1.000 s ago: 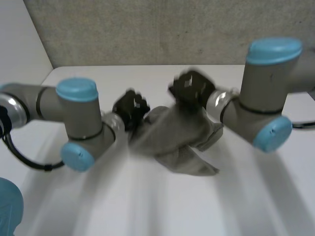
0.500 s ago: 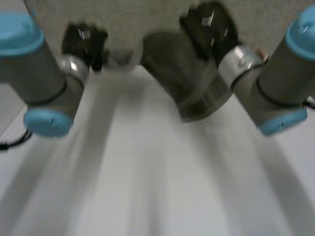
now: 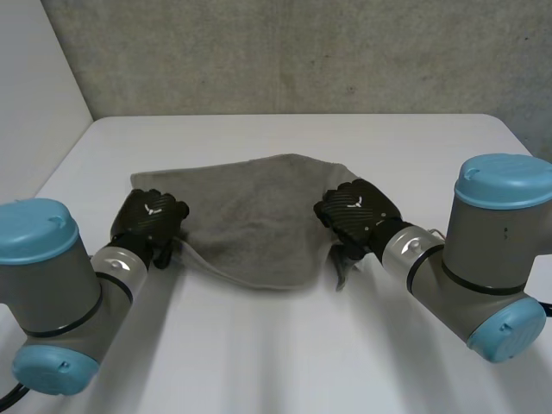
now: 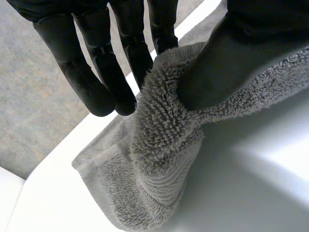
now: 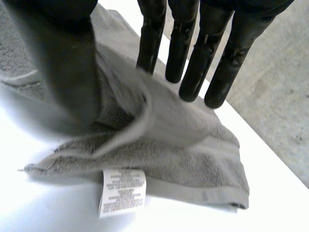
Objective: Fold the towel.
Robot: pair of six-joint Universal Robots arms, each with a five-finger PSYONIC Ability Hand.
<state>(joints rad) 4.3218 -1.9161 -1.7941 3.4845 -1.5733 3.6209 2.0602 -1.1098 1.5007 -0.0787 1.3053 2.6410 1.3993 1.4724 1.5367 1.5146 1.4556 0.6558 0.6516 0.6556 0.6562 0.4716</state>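
Between left hand [image 3: 151, 216] and right hand [image 3: 356, 210] lies towel [image 3: 250, 207]; both pinch it.

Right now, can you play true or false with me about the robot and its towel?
1. The towel is grey. True.
2. The towel hangs up in the air. False: it lies spread on the white table.
3. The left hand pinches the towel between its thumb and fingers. True.
4. The right hand is far away from the towel. False: it pinches the towel's other side.
5. The towel has a white label on its edge. True.
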